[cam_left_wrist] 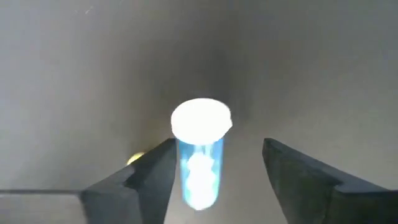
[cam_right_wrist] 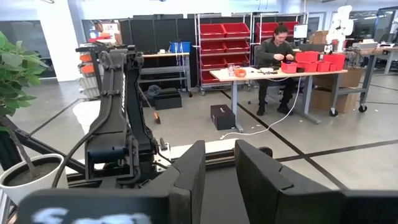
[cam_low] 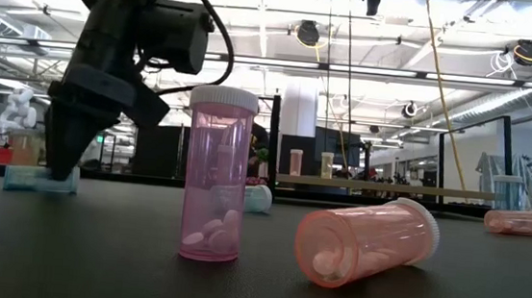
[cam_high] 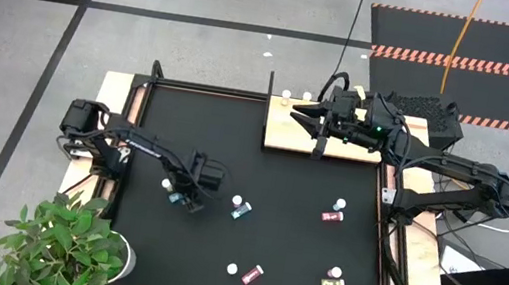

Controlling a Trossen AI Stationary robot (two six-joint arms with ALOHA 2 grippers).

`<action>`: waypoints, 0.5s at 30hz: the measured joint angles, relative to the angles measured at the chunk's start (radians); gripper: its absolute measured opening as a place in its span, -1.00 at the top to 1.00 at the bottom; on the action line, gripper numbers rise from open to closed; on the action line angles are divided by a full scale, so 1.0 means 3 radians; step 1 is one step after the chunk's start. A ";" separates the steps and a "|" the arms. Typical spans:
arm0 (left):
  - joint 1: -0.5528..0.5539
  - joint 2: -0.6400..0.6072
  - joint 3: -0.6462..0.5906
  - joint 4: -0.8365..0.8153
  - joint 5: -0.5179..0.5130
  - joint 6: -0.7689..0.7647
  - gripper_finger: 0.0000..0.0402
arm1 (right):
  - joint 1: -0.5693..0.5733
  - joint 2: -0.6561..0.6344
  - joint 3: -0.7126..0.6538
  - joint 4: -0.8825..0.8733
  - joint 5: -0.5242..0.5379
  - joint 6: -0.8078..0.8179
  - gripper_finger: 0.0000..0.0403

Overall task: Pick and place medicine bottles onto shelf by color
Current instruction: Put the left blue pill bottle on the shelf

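Note:
My left gripper (cam_high: 182, 195) is open and points down at the mat's left part. Its fingers stand on either side of a blue bottle (cam_left_wrist: 199, 171) with a white cap (cam_left_wrist: 201, 119), which lies on its side on the black mat (cam_high: 232, 159). One finger (cam_left_wrist: 152, 174) is right beside the bottle; I cannot tell whether it touches. My right gripper (cam_high: 301, 115) hovers over the wooden shelf (cam_high: 335, 146) at the far right, empty, its fingers a narrow gap apart (cam_right_wrist: 221, 171). Two bottles stand at the shelf's far edge.
On the mat lie a teal bottle (cam_high: 240, 208), a red one (cam_high: 332, 214), a pink one (cam_high: 252, 275) and a yellow-green one (cam_high: 333, 280). A potted plant (cam_high: 67, 246) stands at the near left corner. The low view shows two bottles upright on the shelf (cam_low: 295, 160).

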 joint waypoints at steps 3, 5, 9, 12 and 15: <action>-0.0009 -0.0001 -0.0039 0.0075 0.0068 -0.0103 -0.04 | 0.0000 0.0000 0.0000 0.0000 -0.0001 0.0020 0.61; -0.0009 -0.0001 -0.0051 0.0076 0.0080 -0.0129 0.04 | 0.0000 0.0000 0.0000 0.0000 0.0000 0.0052 0.61; -0.0006 0.0000 -0.0083 0.0136 0.0080 -0.0130 0.16 | 0.0000 0.0000 0.0000 0.0004 0.0000 0.0095 0.61; -0.0006 -0.0001 -0.0131 0.0221 0.0080 -0.0151 0.24 | 0.0000 0.0000 0.0000 0.0004 0.0000 0.0111 0.61; -0.0005 -0.0001 -0.0136 0.0282 0.0080 -0.0159 0.33 | 0.0000 -0.0001 0.0000 0.0005 0.0000 0.0111 0.61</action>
